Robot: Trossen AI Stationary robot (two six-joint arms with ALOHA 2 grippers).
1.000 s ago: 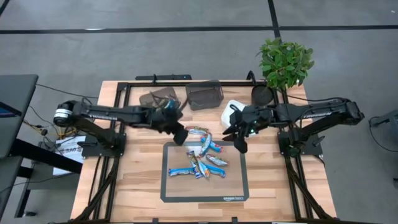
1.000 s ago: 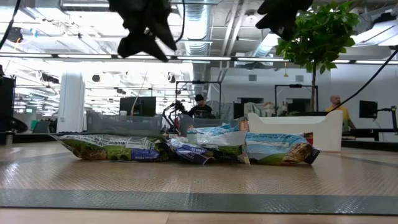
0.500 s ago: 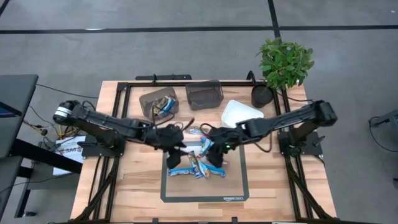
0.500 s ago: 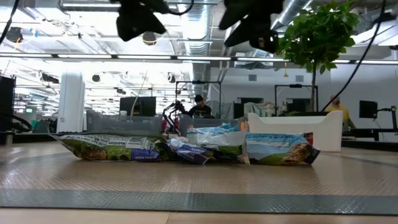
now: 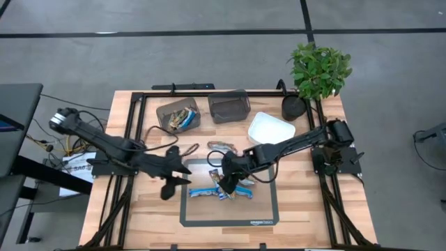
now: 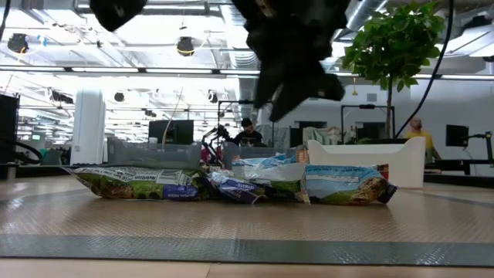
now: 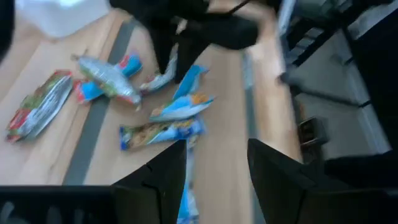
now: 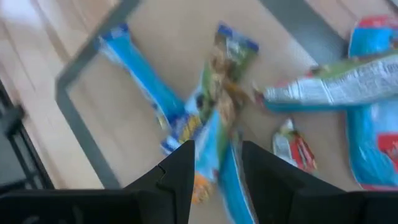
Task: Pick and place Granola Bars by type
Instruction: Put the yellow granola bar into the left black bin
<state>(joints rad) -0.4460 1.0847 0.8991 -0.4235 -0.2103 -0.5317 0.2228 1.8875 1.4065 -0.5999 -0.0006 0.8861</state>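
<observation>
Several granola bars [image 5: 224, 187] in shiny blue wrappers lie flat in a loose pile on the dark-framed mat; the low view shows them in a row [image 6: 231, 185]. One more lies on the wood beyond the mat's far edge [image 5: 219, 146]. My right gripper [image 5: 224, 178] hovers open over the pile, well above it in the low view [image 6: 297, 66], with bars below its fingers [image 8: 217, 146]. My left gripper [image 5: 169, 187] hangs open over the wood just left of the mat, facing the pile [image 7: 216, 146].
Two dark translucent bins stand at the far side: the left one [image 5: 178, 115] holds some bars, the right one [image 5: 228, 106] is beside it. A white tray [image 5: 270, 127] sits right of them, and a potted plant [image 5: 320, 68] stands at the far right corner.
My left gripper has swung from beside the left bin toward the near edge and left, ending beside the mat. My right gripper has travelled from next to the white tray toward the table's left and down, ending over the pile of bars. The bars have stayed put.
</observation>
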